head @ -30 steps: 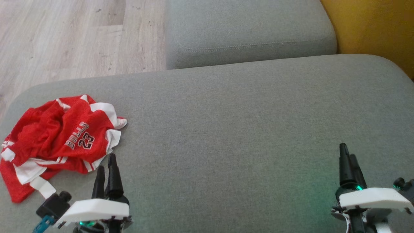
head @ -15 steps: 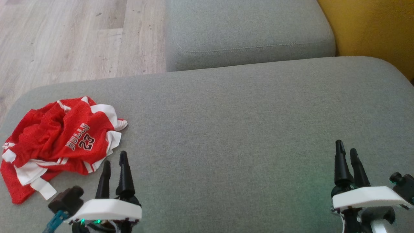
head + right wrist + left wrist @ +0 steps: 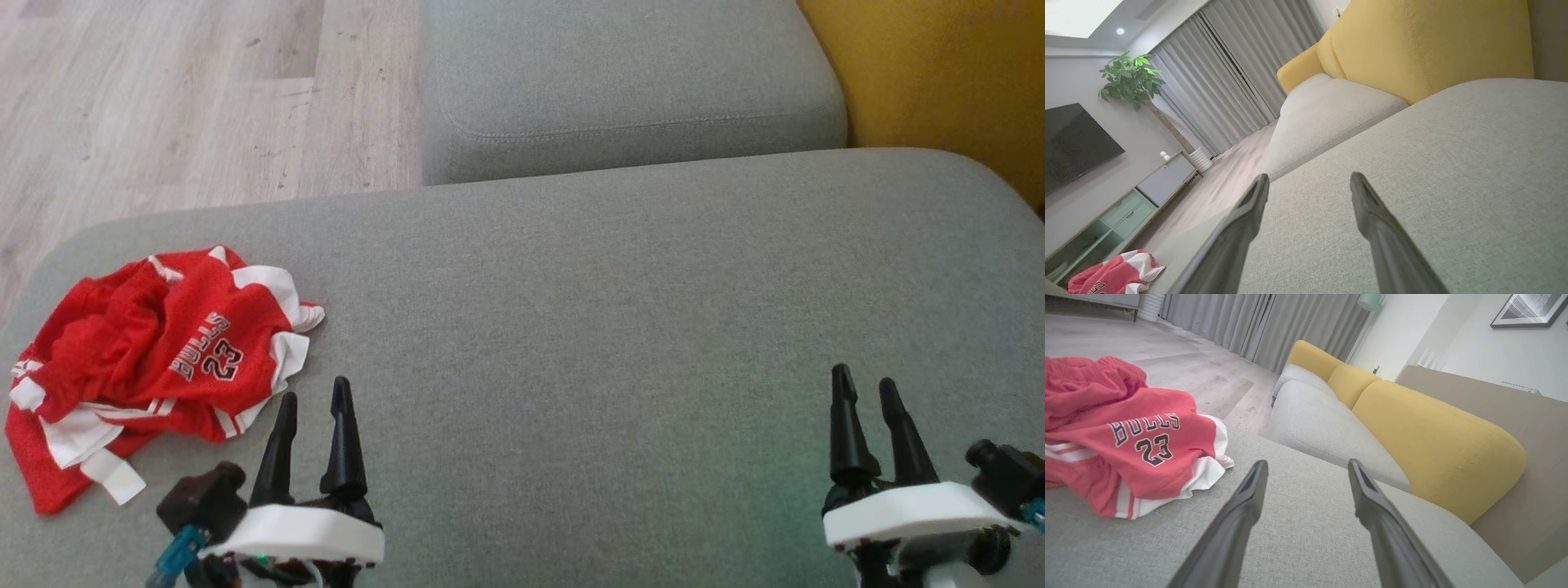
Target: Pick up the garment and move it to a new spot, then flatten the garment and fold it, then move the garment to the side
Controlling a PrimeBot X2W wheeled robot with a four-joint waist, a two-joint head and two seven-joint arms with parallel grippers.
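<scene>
Red mesh-cloth jersey (image 3: 155, 343) with smooth white trim; grey, matt woven sofa cushion (image 3: 612, 327); pale wood-grain floor (image 3: 163, 98); matt black plastic fingers (image 3: 343, 441); yellow fabric backrest (image 3: 1412, 433).

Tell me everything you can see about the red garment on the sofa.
The garment is a red mesh-looking jersey with white trim and the print BULLS 23. It lies crumpled in a heap near the left end of the grey sofa cushion, resting only on it. The open left gripper is near, apart from it.

Left of the black-fingered left gripper (image 3: 314, 389) lies a red jersey (image 3: 155, 343) with white stripes and black-and-white "BULLS 23" lettering, on a plain grey seat cushion (image 3: 612, 327).
</scene>
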